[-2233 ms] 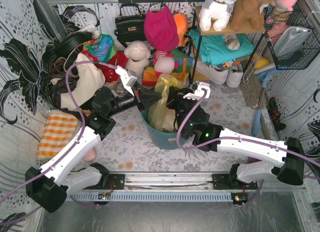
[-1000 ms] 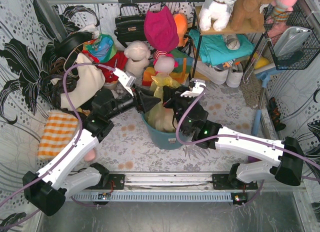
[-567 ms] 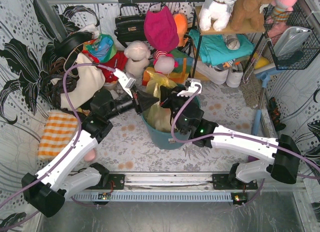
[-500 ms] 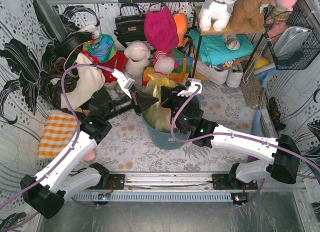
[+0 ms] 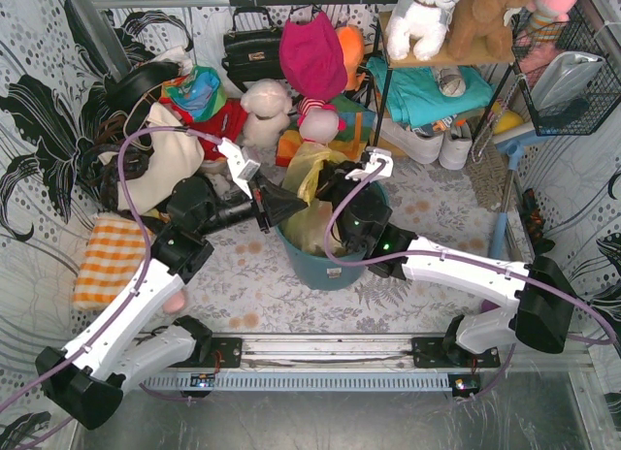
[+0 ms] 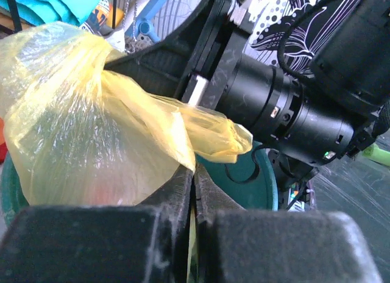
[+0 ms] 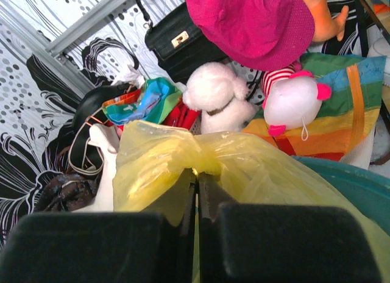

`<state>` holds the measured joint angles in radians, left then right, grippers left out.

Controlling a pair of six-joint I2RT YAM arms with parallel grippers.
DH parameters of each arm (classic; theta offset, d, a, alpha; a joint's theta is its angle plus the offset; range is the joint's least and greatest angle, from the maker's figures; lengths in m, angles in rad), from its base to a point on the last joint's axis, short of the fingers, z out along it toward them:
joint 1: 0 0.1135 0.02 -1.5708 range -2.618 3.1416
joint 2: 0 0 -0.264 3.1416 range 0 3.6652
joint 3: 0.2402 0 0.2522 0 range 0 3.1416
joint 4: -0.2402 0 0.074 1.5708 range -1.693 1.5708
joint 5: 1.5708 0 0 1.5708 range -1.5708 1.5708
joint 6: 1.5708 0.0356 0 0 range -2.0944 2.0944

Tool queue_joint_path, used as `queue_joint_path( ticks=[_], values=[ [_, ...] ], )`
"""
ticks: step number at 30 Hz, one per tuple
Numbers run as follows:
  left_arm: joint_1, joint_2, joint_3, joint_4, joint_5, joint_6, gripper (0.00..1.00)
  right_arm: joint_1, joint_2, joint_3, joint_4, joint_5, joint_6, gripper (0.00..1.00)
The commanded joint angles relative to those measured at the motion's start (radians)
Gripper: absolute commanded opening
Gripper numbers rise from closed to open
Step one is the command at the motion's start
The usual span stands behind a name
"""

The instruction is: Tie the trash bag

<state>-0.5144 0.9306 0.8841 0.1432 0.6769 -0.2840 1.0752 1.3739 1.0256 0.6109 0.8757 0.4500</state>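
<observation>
apparently left gripper [image 6: 194,174] and right gripper [image 7: 197,180] both clamp the trash bag [image 5: 307,209].

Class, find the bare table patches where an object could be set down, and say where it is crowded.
Bare: the strip between teal bin and near rail; the patch right of the bin, toward the blue pole. Crowded: toys and bags along the back.

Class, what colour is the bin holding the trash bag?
Teal-blue; the bin shows best in the top external view.
</observation>
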Motion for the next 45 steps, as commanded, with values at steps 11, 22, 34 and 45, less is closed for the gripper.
queue_joint_path(
  ticks=[11,22,34,45],
  values=[
    [0.005,-0.103,0.076,-0.08,-0.522,0.092,0.66,-0.015,-0.024,-0.019,0.181,-0.041,-0.059,0.0],
    [0.026,0.199,0.336,-0.073,-0.678,-0.008,0.7,-0.016,-0.043,-0.028,0.154,-0.055,-0.037,0.0],
    [0.219,0.473,0.449,-0.022,-0.075,-0.24,0.56,-0.016,-0.045,-0.023,0.133,-0.071,-0.04,0.0],
    [0.231,0.391,0.34,-0.001,0.173,-0.289,0.44,-0.015,-0.044,-0.047,0.22,-0.08,-0.14,0.0]
  ],
)
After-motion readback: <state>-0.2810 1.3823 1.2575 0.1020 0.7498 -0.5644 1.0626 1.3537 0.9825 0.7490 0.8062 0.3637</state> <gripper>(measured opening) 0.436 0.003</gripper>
